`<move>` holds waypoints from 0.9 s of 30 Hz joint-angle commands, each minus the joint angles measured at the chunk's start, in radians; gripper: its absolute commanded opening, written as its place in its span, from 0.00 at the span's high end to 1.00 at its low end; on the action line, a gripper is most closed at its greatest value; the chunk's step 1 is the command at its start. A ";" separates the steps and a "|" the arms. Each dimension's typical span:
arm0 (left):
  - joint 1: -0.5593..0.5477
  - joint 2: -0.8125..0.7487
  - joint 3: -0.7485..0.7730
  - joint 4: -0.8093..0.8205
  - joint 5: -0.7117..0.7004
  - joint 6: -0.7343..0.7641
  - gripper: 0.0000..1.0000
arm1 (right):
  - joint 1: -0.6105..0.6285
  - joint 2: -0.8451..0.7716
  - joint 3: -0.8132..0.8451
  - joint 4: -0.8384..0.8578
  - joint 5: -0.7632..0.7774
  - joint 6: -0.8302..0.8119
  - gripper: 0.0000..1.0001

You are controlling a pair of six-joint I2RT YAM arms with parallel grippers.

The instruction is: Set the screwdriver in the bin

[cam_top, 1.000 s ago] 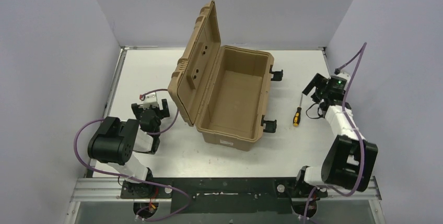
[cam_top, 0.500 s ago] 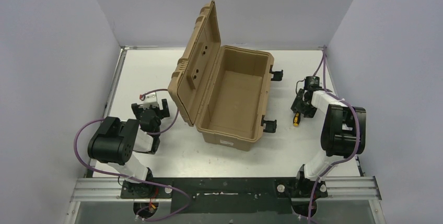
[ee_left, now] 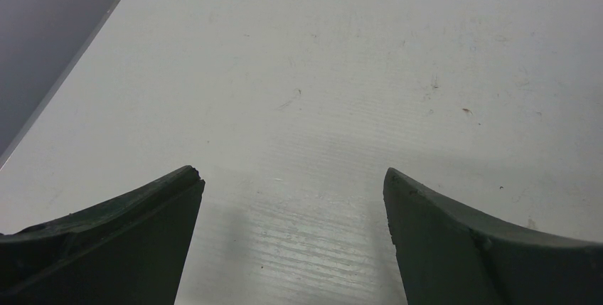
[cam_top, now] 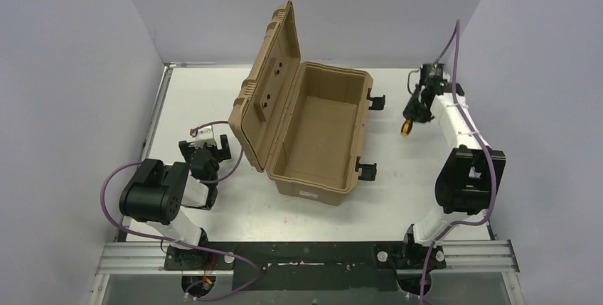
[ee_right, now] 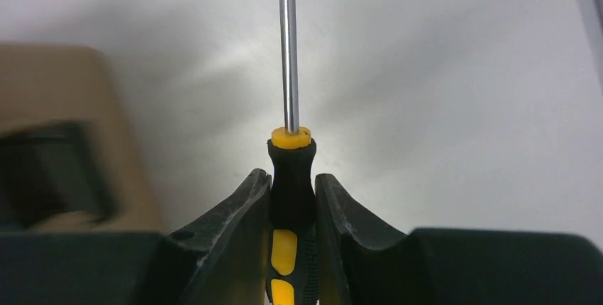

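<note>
The left arm [cam_top: 153, 202] sits folded to the left of the bin [cam_top: 313, 180], low over the white surface [cam_top: 206, 92]. The left jaws stand wide apart. In the left wrist view only bare surface shows between them, and they grip nothing.

The bin stands in the middle of the surface, tan and rectangular. Its ribbed lid [cam_top: 274, 81] is swung up on the left long side and stands nearly upright. The inside is open to the top camera. Two black latches [cam_top: 377, 100] hang off its right long side, one at the far end and one at the near end.

The screwdriver [cam_top: 408, 126] is outside the bin, to the right of it and just beyond the far latch. It is clamped in the right jaws. In the right wrist view these are closed tight on the black-and-yellow handle [ee_right: 290, 184], one on each side, just behind the yellow collar. The thin metal shaft [ee_right: 287, 49] runs straight out ahead of them. A blurred corner of the bin shows at the left edge of that view.

The right arm [cam_top: 462, 177] rises from its base, right of the bin, and reaches toward the bin's far right corner. How high the screwdriver hangs above the surface I cannot tell.
</note>
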 commanded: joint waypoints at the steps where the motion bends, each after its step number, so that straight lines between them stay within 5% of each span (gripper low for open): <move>1: 0.003 -0.003 0.022 0.057 0.002 0.004 0.03 | 0.159 -0.100 0.336 -0.104 0.047 0.094 1.00; 6: 0.003 -0.003 0.023 0.056 0.005 0.003 0.03 | 0.460 -0.026 0.530 -0.095 0.132 0.158 1.00; 11: 0.001 -0.004 0.023 0.051 0.005 0.002 0.03 | 0.624 0.088 0.542 -0.056 0.115 0.184 1.00; 27: 0.000 -0.007 0.023 0.048 0.005 -0.004 0.03 | 0.704 0.379 0.322 0.061 0.055 0.163 1.00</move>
